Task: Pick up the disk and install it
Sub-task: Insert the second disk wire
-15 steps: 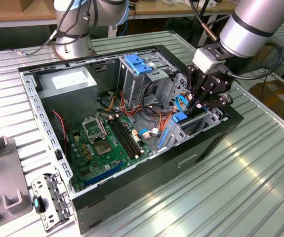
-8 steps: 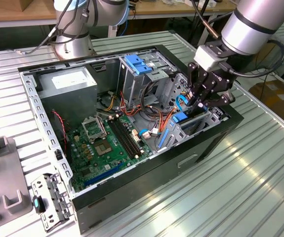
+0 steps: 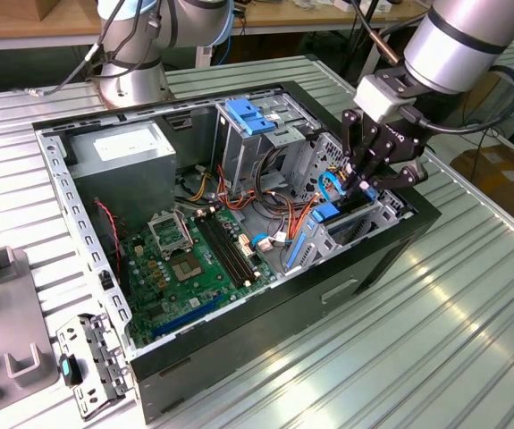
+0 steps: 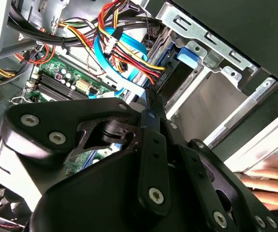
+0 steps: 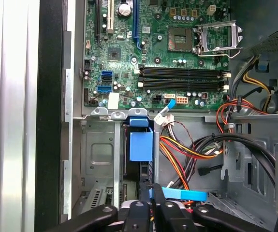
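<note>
The disk (image 3: pixel 332 214) stands on edge in the drive bay at the exterior view's right end of the open computer case (image 3: pixel 265 299). Its blue rail tab (image 5: pixel 141 145) and dark edge (image 5: pixel 146 174) show in the first wrist view. My gripper (image 3: pixel 361 186) reaches down into that bay from above. Its black fingers (image 5: pixel 143 212) are drawn close together on the disk's upper edge, beside a blue flat cable (image 5: pixel 184 195). In the second wrist view the gripper (image 4: pixel 151 104) points at the bay's metal frame (image 4: pixel 211 46).
Red, yellow and orange cables (image 3: pixel 283 210) crowd the space next to the bay. The motherboard (image 3: pixel 194 259), a grey metal box (image 3: pixel 127 147) and a blue latch plate (image 3: pixel 249 116) fill the case. A second arm's base (image 3: pixel 131 80) stands behind it. Metal brackets (image 3: pixel 91 357) lie on the ribbed table.
</note>
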Robot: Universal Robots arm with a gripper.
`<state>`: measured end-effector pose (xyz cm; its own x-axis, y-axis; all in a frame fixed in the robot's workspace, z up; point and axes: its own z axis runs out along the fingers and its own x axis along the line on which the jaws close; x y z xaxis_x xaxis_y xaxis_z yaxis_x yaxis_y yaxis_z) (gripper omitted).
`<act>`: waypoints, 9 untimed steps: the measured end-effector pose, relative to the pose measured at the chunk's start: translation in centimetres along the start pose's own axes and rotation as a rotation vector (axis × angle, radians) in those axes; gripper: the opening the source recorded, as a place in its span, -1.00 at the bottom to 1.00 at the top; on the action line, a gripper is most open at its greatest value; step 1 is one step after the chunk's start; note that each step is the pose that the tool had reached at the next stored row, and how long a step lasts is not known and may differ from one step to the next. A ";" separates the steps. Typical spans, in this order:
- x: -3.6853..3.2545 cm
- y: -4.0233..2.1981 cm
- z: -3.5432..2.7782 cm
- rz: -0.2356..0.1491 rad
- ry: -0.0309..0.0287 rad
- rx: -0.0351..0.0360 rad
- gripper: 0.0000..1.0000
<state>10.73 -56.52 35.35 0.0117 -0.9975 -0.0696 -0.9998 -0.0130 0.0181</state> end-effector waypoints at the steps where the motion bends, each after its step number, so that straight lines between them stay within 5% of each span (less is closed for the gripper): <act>1: 0.00 0.00 0.00 0.000 0.0000 0.0000 -0.79; 9: 0.00 0.00 0.00 0.000 0.0002 0.0000 -0.79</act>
<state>10.73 -56.52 35.35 0.0118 -0.9975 -0.0694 -0.9998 -0.0131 0.0181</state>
